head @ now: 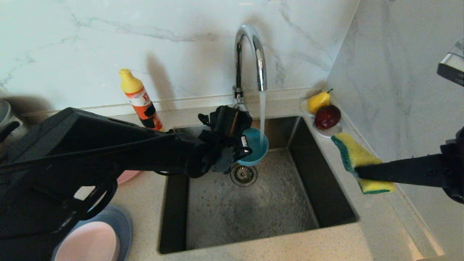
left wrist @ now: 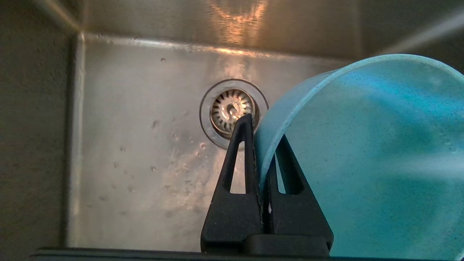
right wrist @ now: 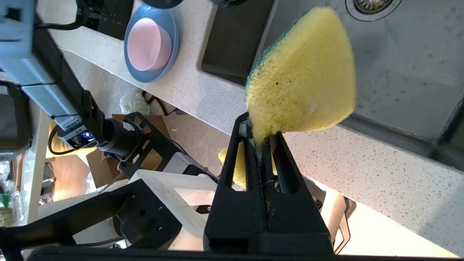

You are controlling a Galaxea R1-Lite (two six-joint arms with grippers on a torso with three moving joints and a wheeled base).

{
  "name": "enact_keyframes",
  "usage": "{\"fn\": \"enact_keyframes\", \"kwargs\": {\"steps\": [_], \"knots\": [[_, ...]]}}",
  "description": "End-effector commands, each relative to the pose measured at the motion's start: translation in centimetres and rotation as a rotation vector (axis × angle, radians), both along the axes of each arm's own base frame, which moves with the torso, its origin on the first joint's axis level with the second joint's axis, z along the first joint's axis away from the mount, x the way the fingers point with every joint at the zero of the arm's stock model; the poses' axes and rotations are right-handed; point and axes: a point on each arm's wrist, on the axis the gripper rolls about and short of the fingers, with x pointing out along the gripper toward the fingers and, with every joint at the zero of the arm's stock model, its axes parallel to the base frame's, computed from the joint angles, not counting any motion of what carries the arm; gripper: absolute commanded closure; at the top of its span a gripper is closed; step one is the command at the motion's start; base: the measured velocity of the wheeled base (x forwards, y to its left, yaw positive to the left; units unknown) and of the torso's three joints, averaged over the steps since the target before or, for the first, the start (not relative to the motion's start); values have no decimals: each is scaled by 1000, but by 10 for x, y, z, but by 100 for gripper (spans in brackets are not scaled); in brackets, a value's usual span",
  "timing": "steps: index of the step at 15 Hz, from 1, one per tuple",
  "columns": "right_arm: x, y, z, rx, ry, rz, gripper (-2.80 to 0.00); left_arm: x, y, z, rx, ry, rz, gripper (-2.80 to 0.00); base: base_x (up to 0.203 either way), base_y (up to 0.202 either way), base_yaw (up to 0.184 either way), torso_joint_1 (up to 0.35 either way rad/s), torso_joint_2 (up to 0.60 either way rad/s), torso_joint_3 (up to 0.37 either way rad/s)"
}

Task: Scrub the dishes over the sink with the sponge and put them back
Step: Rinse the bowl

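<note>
Because the teal bowl (head: 254, 146) is pinched only at its rim, tipped on edge with its hollow turned to the running stream from the chrome tap (head: 250, 54), the chief hazard from here is judged to be a slip: wet ceramic in a narrow two-finger hold could twist or drop into the steel sink (head: 253, 203), landing near the strainer drain (head: 243, 174). A second hazard is splash, since water striking the tilted inner wall may be thrown out onto the counter (head: 275, 250). A third concerns the scrub itself: pressing the sponge (head: 359, 159) against a bowl gripped at one point could lever it out of the jaws.

The left gripper (left wrist: 262, 145) reaches in from the left over the basin, its long arm crossing the counter, jaws clamped on the bowl's wall with one finger inside and one outside. The bowl hangs above the basin floor, just beside the drain in the wrist view, not resting on anything.

The right gripper (right wrist: 264, 136) waits at the right of the sink, over the counter edge and well apart from the bowl, jaws squeezed tight on the middle of the sponge, whose yellow body flares beyond the fingertips with the green scouring face to one side.

On the left counter the pale pink bowl (head: 88, 241) sits in the grey-blue plate (head: 121, 221); an edge of the salmon-pink plate (head: 128, 176) shows beneath the arm. A detergent bottle (head: 139, 99) stands by the wall, and a saucer of fruit (head: 322, 110) lies at the far right corner.
</note>
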Motion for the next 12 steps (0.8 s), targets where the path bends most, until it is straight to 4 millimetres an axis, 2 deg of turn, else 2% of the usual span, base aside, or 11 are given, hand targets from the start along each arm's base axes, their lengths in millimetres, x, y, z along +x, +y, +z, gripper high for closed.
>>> {"fn": "enact_keyframes", "kwargs": {"steps": [1,3,12], "knots": [[6,5,-4,-15,21,2,0,20,4,-15,-19,12,46,0,0,0,0,0,0,0],[8,7,-6,-21,28,1,0,25,6,-15,-47,17,33,0,0,0,0,0,0,0],[9,8,-8,-25,32,-2,0,23,0,-15,-69,29,-13,0,0,0,0,0,0,0]]}}
